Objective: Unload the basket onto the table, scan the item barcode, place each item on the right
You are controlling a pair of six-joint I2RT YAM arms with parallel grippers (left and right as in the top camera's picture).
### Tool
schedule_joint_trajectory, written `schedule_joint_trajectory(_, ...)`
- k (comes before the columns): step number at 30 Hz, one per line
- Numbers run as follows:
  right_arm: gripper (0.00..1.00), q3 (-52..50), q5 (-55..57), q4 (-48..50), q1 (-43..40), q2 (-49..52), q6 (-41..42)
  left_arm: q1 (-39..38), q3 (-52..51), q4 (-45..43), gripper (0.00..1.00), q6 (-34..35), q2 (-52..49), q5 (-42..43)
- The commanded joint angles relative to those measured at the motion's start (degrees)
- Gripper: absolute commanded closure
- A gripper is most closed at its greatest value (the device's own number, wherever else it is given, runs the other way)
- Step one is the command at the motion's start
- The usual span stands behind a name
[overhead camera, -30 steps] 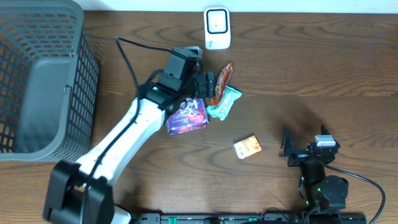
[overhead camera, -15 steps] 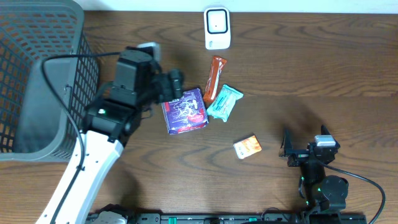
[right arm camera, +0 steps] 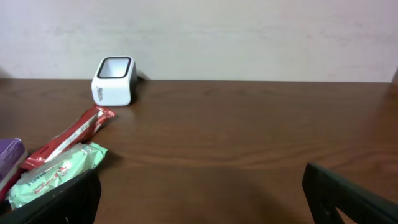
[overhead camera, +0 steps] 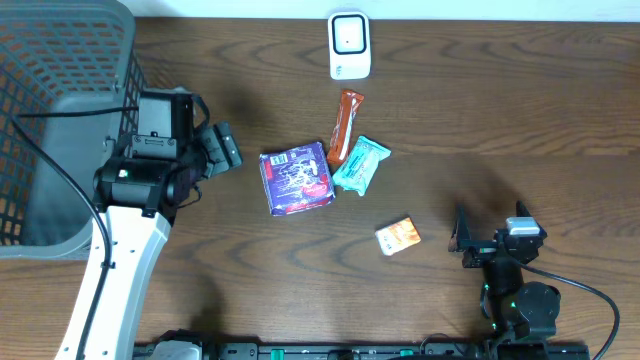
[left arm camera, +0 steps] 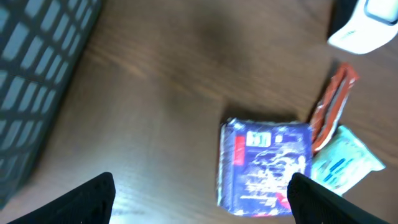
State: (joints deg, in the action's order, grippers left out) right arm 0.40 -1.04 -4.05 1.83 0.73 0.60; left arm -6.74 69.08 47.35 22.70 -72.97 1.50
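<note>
Left gripper and right gripper sat released, empty; we reckoned left should pinch the purple packet near the scanner by its edges, white label unobstructed.

We see a dark brown table with flowing wood grain, a grey basket of square mesh at ten o'clock, and a white scanner with a dark-rimmed window at twelve o'clock. Near the middle lie a purple-blue packet with white print and a red edge, a red-orange bar wrapper at its one o'clock, and a mint-green packet with teal lettering at its three o'clock. At five o'clock we find a small orange packet with a white patch.
</note>
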Motion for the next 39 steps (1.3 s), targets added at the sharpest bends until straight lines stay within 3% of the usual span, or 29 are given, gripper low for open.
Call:
schedule_joint_trajectory(1, 0.01, -0.1, 0.3, -0.2, -0.1, -0.2, 0.2, 0.3, -0.1, 1.6, 0.12, 0.1, 0.3, -1.1)
schedule_joint_trajectory(11, 0.01, -0.1, 0.3, -0.2, -0.1, -0.2, 0.2, 0.3, -0.4, 7.5, 0.11, 0.1, 0.3, -1.1)
schedule_joint_trajectory(37, 0.01, -0.1, 0.3, 0.5, -0.1, -0.2, 0.2, 0.3, -0.4, 7.6, 0.11, 0.1, 0.3, -1.1)
schedule_joint_trajectory(39, 0.01, -0.1, -2.9, 1.6, -0.1, -0.2, 3.3, 0.3, -0.4, 7.6, 0.11, 0.1, 0.3, -1.1)
